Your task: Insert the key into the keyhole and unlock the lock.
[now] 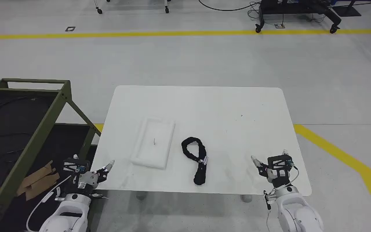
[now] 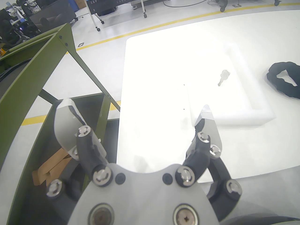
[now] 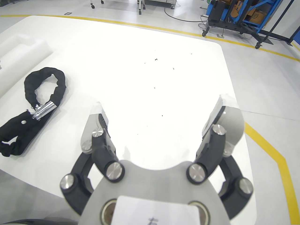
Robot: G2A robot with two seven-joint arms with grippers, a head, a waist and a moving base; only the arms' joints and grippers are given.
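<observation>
Lock [image 1: 196,159]: a chain in a black fabric sleeve, curled into a loop at its far end, with a bright metal cylinder [image 3: 43,110] where the loop met the flat black body. It lay on the white table [image 1: 232,110], near the near edge and roughly mid-width.

Key [image 2: 223,77]: small and pale, lying flat on a white foam tray [image 2: 257,114] just left of the lock and apart from it.

Left gripper [image 2: 136,105]: held at the table's near-left corner, fingers spread wide, nothing between them. One finger was over the table edge; the other was over the green metal frame [image 1: 40,116] beside the table.

Right gripper [image 3: 161,101]: held above the near-right part of the table, well apart from the lock, fingers likewise spread wide and holding nothing.
</observation>
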